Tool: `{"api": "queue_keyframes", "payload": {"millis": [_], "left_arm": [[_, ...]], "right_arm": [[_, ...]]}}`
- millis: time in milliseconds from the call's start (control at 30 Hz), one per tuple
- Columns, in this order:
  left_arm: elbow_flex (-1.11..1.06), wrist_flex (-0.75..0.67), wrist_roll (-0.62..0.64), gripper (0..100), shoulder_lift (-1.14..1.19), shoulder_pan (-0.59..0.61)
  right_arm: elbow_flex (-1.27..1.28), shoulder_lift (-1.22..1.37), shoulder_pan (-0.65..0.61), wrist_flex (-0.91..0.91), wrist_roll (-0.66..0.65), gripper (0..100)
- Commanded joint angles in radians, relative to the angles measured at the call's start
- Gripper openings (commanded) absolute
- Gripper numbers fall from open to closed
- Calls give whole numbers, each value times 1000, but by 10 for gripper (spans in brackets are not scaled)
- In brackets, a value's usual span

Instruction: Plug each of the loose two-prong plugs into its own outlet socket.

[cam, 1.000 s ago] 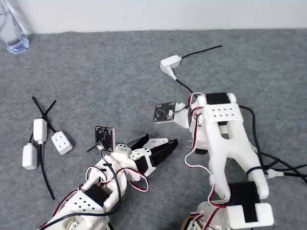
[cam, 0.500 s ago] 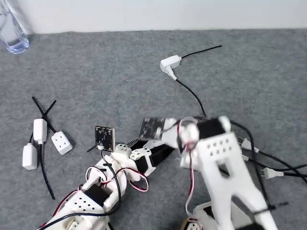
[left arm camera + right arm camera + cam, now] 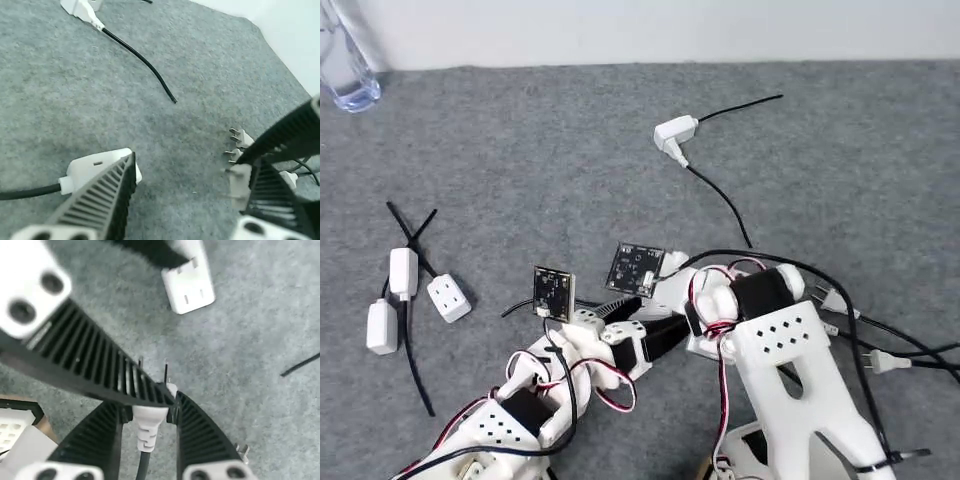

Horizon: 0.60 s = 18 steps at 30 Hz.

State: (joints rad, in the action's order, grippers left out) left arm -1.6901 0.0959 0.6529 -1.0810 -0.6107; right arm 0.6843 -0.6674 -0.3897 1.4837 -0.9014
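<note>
We see the right gripper (image 3: pixel 150 407) pinching a white two-prong plug (image 3: pixel 147 422) by its body. The prongs point out past the fingertips toward a white outlet socket (image 3: pixel 190 285) that lies loose on the grey mat (image 3: pixel 550 170). The left gripper (image 3: pixel 185 160) is spread wide and holds nothing. The socket sits just beside one of its fingers (image 3: pixel 107 200), not between them. In the high view both grippers crowd together at about six o'clock on the mat.

We judge a clash between the arms to be the main risk. One left finger lies across the front of the right gripper, over the plug's body. A push forward could strike it and twist the plug in its grip.

The socket is also unheld. If the prongs press on it before the left gripper closes, it will likely slide or tip away, and the prongs will miss the slots.

The black cord (image 3: pixel 770 262) arcs over the right arm and could snag and drag the plug askew.

Three loose plugs (image 3: pixel 830 297) wait at four o'clock, another socket (image 3: pixel 675 133) at one o'clock, and a cluster of white connectors (image 3: pixel 403 272) at nine o'clock.
</note>
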Motion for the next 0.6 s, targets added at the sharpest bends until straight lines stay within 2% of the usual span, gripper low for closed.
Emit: {"api": "queue_keyframes", "payload": {"millis": [0, 567], "left_arm": [[15, 14, -5, 342, -5, -15], [15, 21, -23, 342, -5, -25]], "right_arm": [[-80, -25, -7, 16, 9, 8], [-83, -189, 2, 102, 0, 8]]}}
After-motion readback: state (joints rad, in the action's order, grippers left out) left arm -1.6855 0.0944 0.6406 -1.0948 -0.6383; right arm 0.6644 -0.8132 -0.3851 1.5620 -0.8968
